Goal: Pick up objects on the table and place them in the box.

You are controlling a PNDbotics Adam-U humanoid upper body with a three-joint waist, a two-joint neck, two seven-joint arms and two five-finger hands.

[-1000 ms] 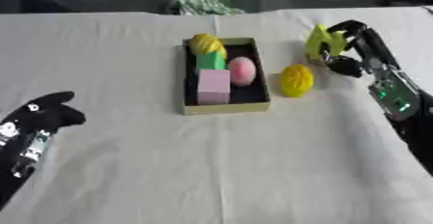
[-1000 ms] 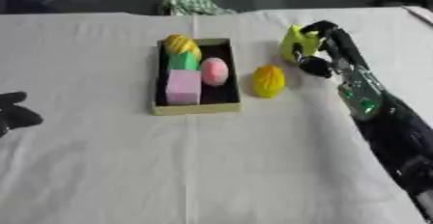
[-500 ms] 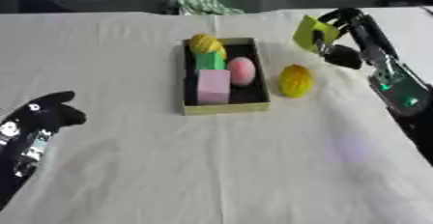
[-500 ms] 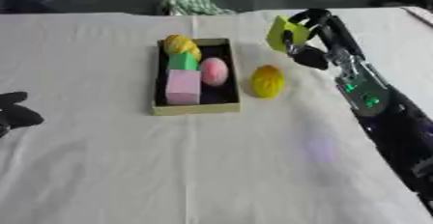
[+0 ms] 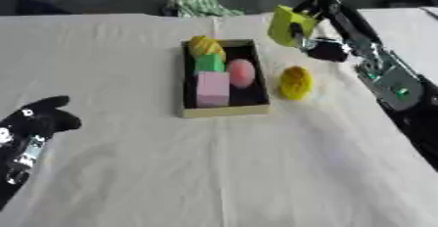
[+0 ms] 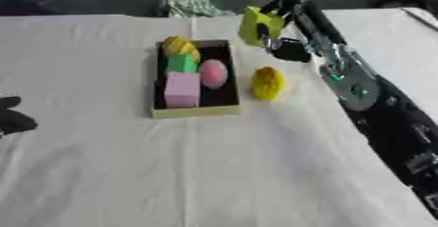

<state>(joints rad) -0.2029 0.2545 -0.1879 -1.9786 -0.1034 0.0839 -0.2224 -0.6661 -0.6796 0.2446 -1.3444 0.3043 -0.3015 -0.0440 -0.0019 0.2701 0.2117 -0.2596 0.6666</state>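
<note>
My right hand (image 5: 318,34) is shut on a yellow-green block (image 5: 287,24), held above the table just right of the box's far end. The open box (image 5: 224,110) has a dark floor and tan walls. Inside it lie a yellow ridged object (image 5: 205,47) at the far end, a green cube (image 5: 208,63), a pink ball (image 5: 241,73) and a pink block (image 5: 212,88). A yellow ridged object (image 5: 295,82) sits on the cloth right of the box. My left hand (image 5: 36,122) rests at the lower left, fingers open, holding nothing.
A crumpled green cloth (image 5: 197,3) lies at the table's far edge behind the box. The white tablecloth (image 5: 214,172) spreads wide in front of the box. My right forearm (image 5: 389,81) slants across the right side.
My right hand has lifted the yellow-green block and carried it left, toward the box's far right corner. The left hand has stayed put.
</note>
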